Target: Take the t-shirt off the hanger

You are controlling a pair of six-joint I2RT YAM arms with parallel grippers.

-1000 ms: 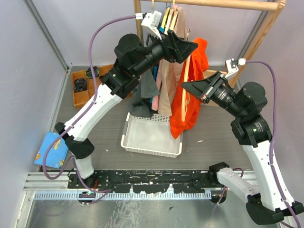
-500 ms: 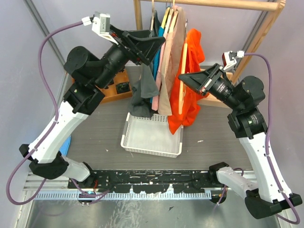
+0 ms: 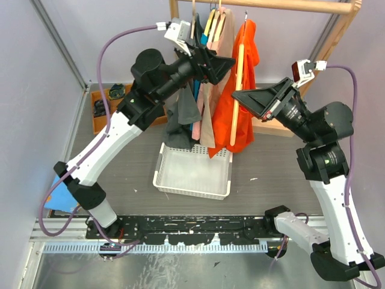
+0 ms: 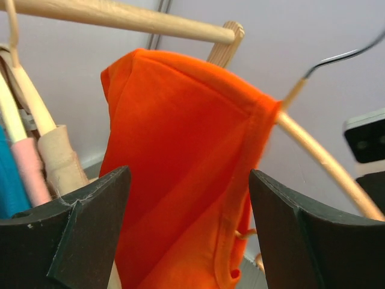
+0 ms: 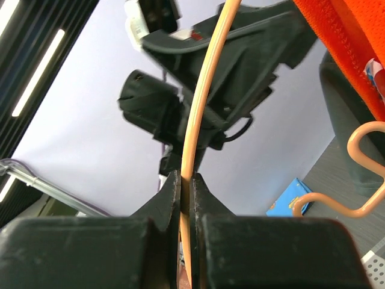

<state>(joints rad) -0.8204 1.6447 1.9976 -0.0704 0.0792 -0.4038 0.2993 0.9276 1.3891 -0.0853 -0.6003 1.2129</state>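
At the far left of the top view, a blue packet (image 3: pixel 60 191) lies on the floor, its print too small to read. Beyond it a wooden tray (image 3: pixel 96 123) holds black objects. The left gripper (image 3: pixel 227 62) reaches up among the hanging clothes (image 3: pixel 201 102), with the white basket (image 3: pixel 192 176) on the table below them. In the left wrist view its fingers (image 4: pixel 90 229) are spread wide on either side of the orange t-shirt (image 4: pixel 180 150), not touching it. The t-shirt hangs just below the wooden rail (image 3: pixel 289 5), draped over one arm of the hanger (image 3: pixel 237 90). The hanger's other arm (image 4: pixel 325 159) is bare, and whether its wire hook sits on the rail cannot be told. The right gripper (image 3: pixel 236 94) comes in from the right, pressed together on that bare wooden arm (image 5: pixel 201 90). Inside the t-shirt a small white label (image 5: pixel 376 69) shows red and blue marks, unreadable.
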